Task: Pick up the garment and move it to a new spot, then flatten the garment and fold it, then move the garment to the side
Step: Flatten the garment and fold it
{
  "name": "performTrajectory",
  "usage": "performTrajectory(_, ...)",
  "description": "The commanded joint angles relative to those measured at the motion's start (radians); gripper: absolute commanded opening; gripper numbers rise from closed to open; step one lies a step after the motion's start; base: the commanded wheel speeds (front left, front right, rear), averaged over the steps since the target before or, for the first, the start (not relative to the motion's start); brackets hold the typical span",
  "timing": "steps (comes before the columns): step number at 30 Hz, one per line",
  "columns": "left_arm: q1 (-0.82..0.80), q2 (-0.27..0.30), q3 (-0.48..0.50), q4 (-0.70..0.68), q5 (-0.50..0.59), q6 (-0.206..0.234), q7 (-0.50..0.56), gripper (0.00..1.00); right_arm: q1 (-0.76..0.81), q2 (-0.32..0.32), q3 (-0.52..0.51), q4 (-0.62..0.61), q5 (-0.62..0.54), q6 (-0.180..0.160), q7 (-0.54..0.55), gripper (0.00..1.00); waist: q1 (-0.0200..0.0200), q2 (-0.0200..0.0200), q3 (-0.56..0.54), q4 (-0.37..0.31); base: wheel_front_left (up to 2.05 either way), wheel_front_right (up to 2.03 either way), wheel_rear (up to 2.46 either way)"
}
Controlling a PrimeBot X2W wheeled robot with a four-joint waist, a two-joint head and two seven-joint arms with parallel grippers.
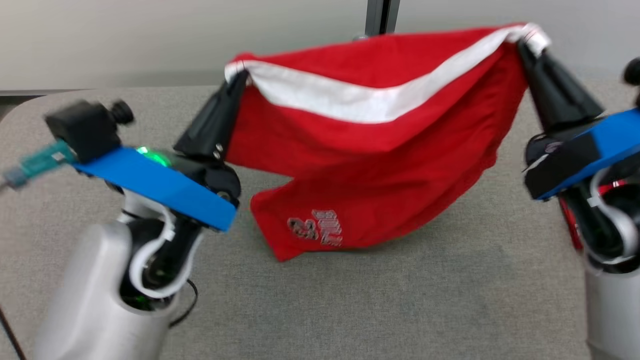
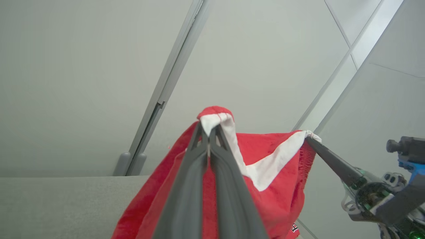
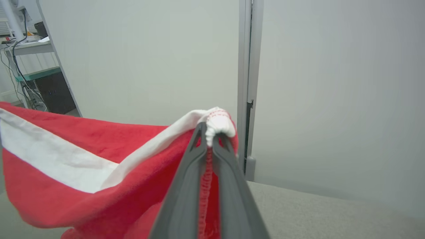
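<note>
The garment (image 1: 380, 165) is a pair of red shorts with a white waistband and a pale logo near its lower hem. It hangs stretched between both grippers above the grey table (image 1: 350, 300), its lower edge sagging close to the cloth surface. My left gripper (image 1: 239, 75) is shut on the waistband's left corner; in the left wrist view its tips (image 2: 210, 127) pinch the garment (image 2: 275, 186). My right gripper (image 1: 525, 42) is shut on the right corner; the right wrist view shows white cloth bunched at the tips (image 3: 212, 131) and the garment (image 3: 66, 172) trailing left.
A pale wall with a grey vertical post (image 1: 381, 16) stands behind the table. In the right wrist view, a desk with cables and a dark cabinet (image 3: 49, 93) sits far off at the left. The table's rounded left corner (image 1: 30, 105) lies beside my left arm.
</note>
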Motion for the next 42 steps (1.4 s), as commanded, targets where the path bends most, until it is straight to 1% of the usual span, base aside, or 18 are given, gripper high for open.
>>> performTrajectory(1,-0.029,0.014,0.015,-0.024,-0.024,0.005,0.030,0.00,-0.022,-0.010,-0.009,-0.033,0.007,0.001,0.018,0.00,0.0001,0.0000,0.014,-0.003,0.00,0.00,0.00)
performTrajectory(4,-0.091,0.038,0.046,-0.083,-0.097,0.031,0.126,0.00,-0.078,-0.057,-0.030,-0.092,0.011,0.001,0.076,0.00,0.0001,0.0000,0.049,-0.011,0.00,0.00,0.00)
performTrajectory(6,-0.137,0.060,0.064,-0.099,-0.119,0.051,0.174,0.00,-0.129,-0.075,-0.035,-0.094,0.028,0.001,0.104,0.00,0.0001,0.0000,0.080,-0.018,0.00,0.00,0.00)
performTrajectory(8,-0.187,0.082,0.081,-0.085,-0.120,0.068,0.202,0.00,-0.189,-0.097,-0.031,-0.064,0.035,0.001,0.120,0.00,0.0001,0.0000,0.118,-0.027,0.00,0.00,0.00)
performTrajectory(10,-0.241,0.095,0.093,-0.048,-0.097,0.074,0.202,0.00,-0.256,-0.109,-0.015,-0.009,0.046,0.000,0.108,0.00,0.0001,0.0000,0.157,-0.037,0.00,0.00,0.00)
performTrajectory(12,-0.301,0.103,0.103,0.010,-0.068,0.066,0.179,0.00,-0.325,-0.112,0.008,0.069,0.060,0.001,0.074,0.00,0.0001,0.0000,0.191,-0.044,0.00,0.00,0.00)
performTrajectory(15,-0.406,0.103,0.113,0.112,-0.022,0.034,0.116,0.00,-0.442,-0.106,0.040,0.198,0.082,0.000,-0.012,0.00,0.0001,0.0000,0.233,-0.055,0.00,0.00,0.00)
performTrajectory(19,-0.550,0.090,0.133,0.238,0.045,-0.006,-0.022,0.00,-0.598,-0.108,0.083,0.352,0.073,0.000,-0.205,0.00,0.0001,0.0000,0.262,-0.065,0.00,0.00,0.00)
performTrajectory(22,-0.630,0.083,0.138,0.313,0.084,-0.031,-0.127,0.00,-0.689,-0.118,0.131,0.442,0.046,0.000,-0.362,0.00,0.0001,0.0000,0.259,-0.064,0.00,0.00,0.00)
performTrajectory(25,-0.665,0.071,0.129,0.364,0.092,-0.053,-0.210,0.00,-0.727,-0.137,0.188,0.516,0.023,0.000,-0.478,0.00,0.0001,0.0000,0.246,-0.057,0.00,0.00,0.00)
performTrajectory(27,-0.644,0.075,0.106,0.385,0.100,-0.064,-0.255,0.00,-0.711,-0.152,0.233,0.556,0.015,0.000,-0.515,0.00,0.0001,0.0000,0.236,-0.048,0.00,0.00,0.00)
performTrajectory(30,-0.555,0.085,0.034,0.393,0.083,-0.071,-0.313,0.00,-0.630,-0.181,0.317,0.601,0.021,0.000,-0.552,0.00,0.0001,0.0000,0.215,-0.034,0.00,0.00,0.00)
performTrajectory(31,-0.555,0.085,0.034,0.393,0.083,-0.071,-0.313,0.00,-0.630,-0.181,0.317,0.601,0.021,0.000,-0.552,0.00,0.0001,0.0000,0.215,-0.034,0.00,0.00,0.00)
performTrajectory(32,-0.479,0.109,-0.031,0.374,0.060,-0.072,-0.351,0.00,-0.559,-0.201,0.382,0.615,0.029,0.000,-0.571,0.00,0.0001,0.0000,0.200,-0.028,0.00,0.00,0.00)
performTrajectory(34,-0.380,0.135,-0.090,0.364,0.029,-0.071,-0.386,0.00,-0.483,-0.217,0.429,0.630,0.056,0.000,-0.591,0.00,0.0001,0.0000,0.186,-0.021,0.00,0.00,0.00)
performTrajectory(38,-0.171,0.175,-0.163,0.330,-0.077,-0.072,-0.429,0.00,-0.334,-0.250,0.513,0.659,0.112,0.000,-0.611,0.00,0.0001,0.0000,0.149,-0.009,0.00,0.00,0.00)
performTrajectory(40,-0.062,0.205,-0.204,0.296,-0.123,-0.072,-0.436,0.00,-0.273,-0.275,0.550,0.666,0.126,0.000,-0.597,0.00,0.0001,0.0000,0.124,0.003,0.00,0.00,0.00)
performTrajectory(42,0.031,0.233,-0.239,0.243,-0.178,-0.072,-0.438,0.00,-0.213,-0.283,0.571,0.645,0.168,0.000,-0.584,0.00,0.0001,0.0000,0.098,0.017,0.00,0.00,0.00)
